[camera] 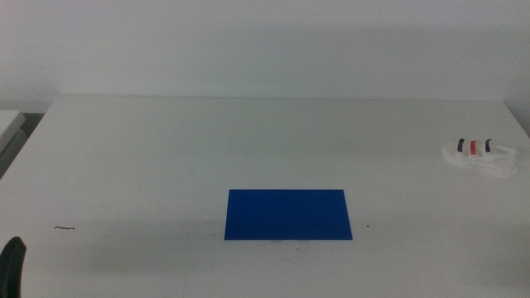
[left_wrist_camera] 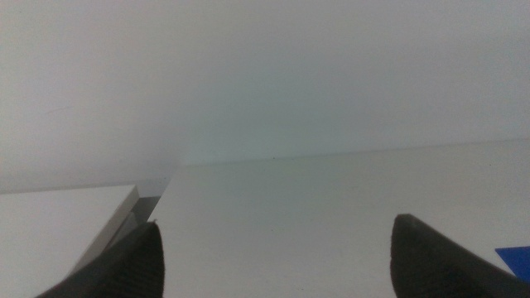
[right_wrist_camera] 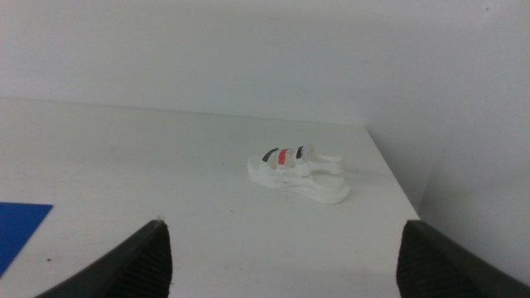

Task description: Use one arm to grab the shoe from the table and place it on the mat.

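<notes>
The small white chunky-soled sandal with two dark straps and one red strap lies flat on the large plain white counter, close to the counter's right edge and well apart from the flat deep-blue rectangular mat, which sits near the middle of the near side. No transfer has begun: the shoe is untouched and the mat is bare. The right gripper is out of the middle view; its wrist camera shows its two dark jaws spread wide, holding nothing, with the shoe ahead between them and a corner of the mat to one side. The left gripper waits at the near left corner, only a dark tip showing at the bottom edge of the middle view; its jaws are likewise spread apart and hold nothing. Judged from this layout, the right arm is the nearer one for the pick. Principal hazards: the shoe rests near the counter edge, so an off-centre approach or a jaw striking its sole could push it over the edge; the straps are narrow and raised, so a jaw could snag on them, or closing on them alone could let the shoe tilt or slip; the long carry to the mat gives a weak grasp time to fail.
</notes>
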`<control>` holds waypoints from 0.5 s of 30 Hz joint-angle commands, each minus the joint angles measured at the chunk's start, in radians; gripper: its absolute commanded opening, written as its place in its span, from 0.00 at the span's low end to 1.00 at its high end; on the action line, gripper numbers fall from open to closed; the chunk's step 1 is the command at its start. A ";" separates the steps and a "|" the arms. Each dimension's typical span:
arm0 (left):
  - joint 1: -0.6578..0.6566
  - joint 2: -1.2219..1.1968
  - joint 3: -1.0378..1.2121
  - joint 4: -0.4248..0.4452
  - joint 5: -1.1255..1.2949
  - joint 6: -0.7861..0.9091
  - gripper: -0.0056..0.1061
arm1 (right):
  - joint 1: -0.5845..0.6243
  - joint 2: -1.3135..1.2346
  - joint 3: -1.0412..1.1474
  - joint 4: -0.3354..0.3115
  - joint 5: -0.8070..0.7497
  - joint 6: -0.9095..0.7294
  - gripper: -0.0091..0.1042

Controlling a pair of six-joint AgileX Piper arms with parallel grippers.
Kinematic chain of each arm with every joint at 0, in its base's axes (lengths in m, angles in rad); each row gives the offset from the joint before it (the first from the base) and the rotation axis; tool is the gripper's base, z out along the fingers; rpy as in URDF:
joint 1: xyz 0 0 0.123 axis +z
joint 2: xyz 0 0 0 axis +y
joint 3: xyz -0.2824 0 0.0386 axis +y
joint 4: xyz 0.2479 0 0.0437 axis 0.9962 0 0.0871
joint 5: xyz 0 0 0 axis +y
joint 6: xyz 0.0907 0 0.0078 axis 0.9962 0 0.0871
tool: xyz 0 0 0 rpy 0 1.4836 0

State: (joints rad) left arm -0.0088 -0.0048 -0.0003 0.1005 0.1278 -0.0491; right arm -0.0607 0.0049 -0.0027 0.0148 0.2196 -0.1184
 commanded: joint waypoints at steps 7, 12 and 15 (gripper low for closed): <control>0.000 0.005 0.000 -0.004 -0.012 -0.001 0.89 | 0.001 -0.005 -0.016 0.067 0.000 -0.004 0.85; 0.000 0.005 0.000 -0.004 -0.012 -0.001 0.89 | 0.001 0.039 -0.173 0.072 0.184 -0.004 0.85; 0.000 0.005 0.000 -0.004 -0.012 -0.001 0.89 | 0.001 0.161 -0.331 0.079 0.339 -0.004 0.85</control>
State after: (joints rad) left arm -0.0088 -0.0048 -0.0003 0.1005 0.1278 -0.0491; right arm -0.0607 0.1123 -0.2593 0.0922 0.4861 -0.1176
